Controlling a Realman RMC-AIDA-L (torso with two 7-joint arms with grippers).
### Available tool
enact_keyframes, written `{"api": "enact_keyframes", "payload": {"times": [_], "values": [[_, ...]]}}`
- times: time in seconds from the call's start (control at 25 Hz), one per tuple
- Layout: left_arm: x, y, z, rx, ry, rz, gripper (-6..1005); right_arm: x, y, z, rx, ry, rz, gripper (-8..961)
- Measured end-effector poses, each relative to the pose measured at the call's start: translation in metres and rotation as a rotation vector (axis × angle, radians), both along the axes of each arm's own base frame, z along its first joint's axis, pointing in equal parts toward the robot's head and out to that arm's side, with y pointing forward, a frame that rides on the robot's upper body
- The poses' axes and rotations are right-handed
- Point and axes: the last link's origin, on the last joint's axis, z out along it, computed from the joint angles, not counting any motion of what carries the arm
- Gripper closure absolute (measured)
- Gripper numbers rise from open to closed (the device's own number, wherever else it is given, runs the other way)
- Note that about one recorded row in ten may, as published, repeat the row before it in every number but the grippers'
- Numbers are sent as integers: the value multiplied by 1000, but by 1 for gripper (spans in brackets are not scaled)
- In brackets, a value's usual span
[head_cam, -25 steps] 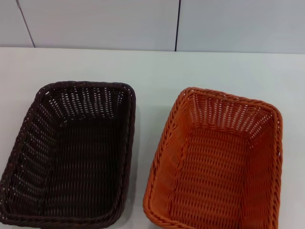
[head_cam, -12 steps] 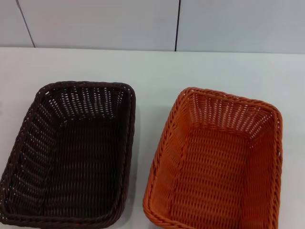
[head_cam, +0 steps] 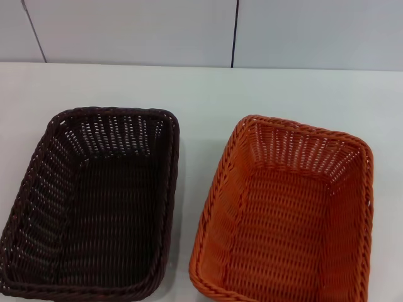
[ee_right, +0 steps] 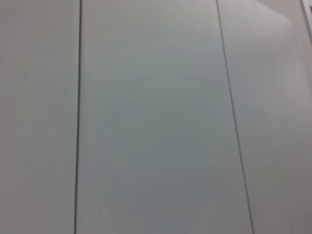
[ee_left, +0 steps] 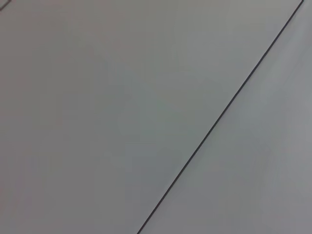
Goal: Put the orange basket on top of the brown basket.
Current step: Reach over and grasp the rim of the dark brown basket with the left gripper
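Observation:
The orange basket (head_cam: 286, 214) sits on the white table at the right of the head view, empty, its long axis running away from me and turned a little. The brown basket (head_cam: 94, 201) lies beside it on the left, also empty, with a narrow strip of table between their rims. Neither gripper shows in any view. Both wrist views show only pale wall panels with thin dark seams.
The white table (head_cam: 208, 94) runs back to a pale panelled wall (head_cam: 126, 31) with dark seams. Both baskets reach the lower edge of the head view.

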Motion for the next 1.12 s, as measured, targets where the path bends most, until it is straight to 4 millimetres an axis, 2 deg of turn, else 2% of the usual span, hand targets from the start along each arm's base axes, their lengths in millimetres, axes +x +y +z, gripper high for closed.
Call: {"api": "enact_keyframes", "payload": {"times": [0.36, 0.72, 1.0, 1.12], "values": [[4, 4, -1, -9, -16, -14, 308, -1, 14, -3, -33, 6, 8, 350], [7, 6, 2, -21, -23, -31, 310, -1, 18, -3, -41, 3, 7, 350], [25, 17, 19, -110, 20, -87, 312, -1, 22, -5, -47, -6, 8, 350], [44, 24, 34, -210, 94, -120, 312, -1, 21, -5, -47, -4, 6, 350]]}}
